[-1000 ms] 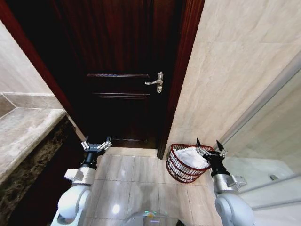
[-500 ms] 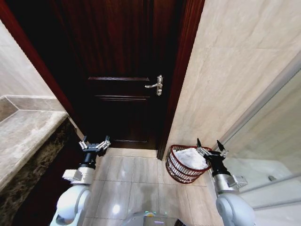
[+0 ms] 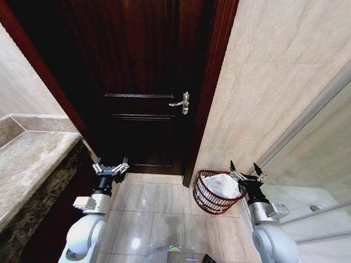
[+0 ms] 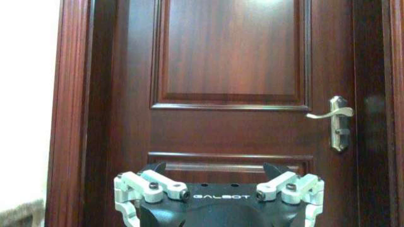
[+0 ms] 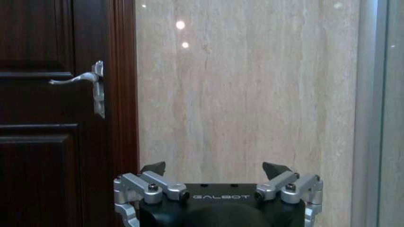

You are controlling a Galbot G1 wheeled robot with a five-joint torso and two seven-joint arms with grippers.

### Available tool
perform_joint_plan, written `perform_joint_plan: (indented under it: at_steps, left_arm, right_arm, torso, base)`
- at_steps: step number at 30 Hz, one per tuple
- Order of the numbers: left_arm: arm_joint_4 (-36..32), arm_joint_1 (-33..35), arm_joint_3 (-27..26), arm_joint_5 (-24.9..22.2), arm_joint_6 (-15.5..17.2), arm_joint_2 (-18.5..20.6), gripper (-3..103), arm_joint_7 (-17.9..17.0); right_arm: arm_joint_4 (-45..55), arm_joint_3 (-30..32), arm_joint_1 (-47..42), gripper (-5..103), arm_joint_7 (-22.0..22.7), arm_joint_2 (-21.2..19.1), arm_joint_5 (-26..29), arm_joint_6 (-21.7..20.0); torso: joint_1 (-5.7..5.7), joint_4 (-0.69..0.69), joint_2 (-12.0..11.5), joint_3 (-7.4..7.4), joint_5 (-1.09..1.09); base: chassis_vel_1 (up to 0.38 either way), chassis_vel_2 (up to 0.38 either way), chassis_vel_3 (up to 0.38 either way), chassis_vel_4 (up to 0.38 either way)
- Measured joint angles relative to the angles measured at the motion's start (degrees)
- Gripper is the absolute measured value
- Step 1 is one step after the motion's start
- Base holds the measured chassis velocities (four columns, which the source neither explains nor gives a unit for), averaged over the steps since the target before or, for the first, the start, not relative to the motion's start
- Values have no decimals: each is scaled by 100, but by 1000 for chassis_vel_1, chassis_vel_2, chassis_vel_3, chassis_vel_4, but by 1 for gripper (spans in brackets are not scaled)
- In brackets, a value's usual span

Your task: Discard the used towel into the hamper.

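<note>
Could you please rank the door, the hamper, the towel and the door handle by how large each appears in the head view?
1. door
2. hamper
3. towel, lying inside the hamper
4. door handle

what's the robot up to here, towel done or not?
Looks done. A white towel lies inside the hamper, which stands on the tiled floor against the beige wall, just right of the dark wooden door. Nothing is being handled: the right gripper hovers open and empty beside the hamper's rim, on its right side. The left gripper is also open and empty, held out in front of the door, well left of the hamper.
</note>
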Motion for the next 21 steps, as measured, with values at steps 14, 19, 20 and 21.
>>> perform_joint_plan:
  at_steps: [14,19,20,21]
  left_arm:
    - [-39,-67,23,63,103,-8,100,-36]
    - [-114,-52,13,63,122,-7,100,-39]
    - [-132,-49,12,62,137,-7,100,-39]
    - [-149,-46,12,62,152,-7,100,-40]
  right_arm:
    - [34,26,8,100,3,-27,31,-54]
    - [77,12,22,100,3,-45,35,-102]
    - [85,11,29,100,3,-52,40,-113]
    - [91,10,40,100,3,-61,46,-125]
  torso:
    - [164,0,373,210,0]
    - [227,0,517,290,0]
    - [237,0,541,303,0]
    - [254,0,579,325,0]
  base:
    - [0,0,0,0]
    - [0,0,0,0]
    - [0,0,0,0]
    - [0,0,0,0]
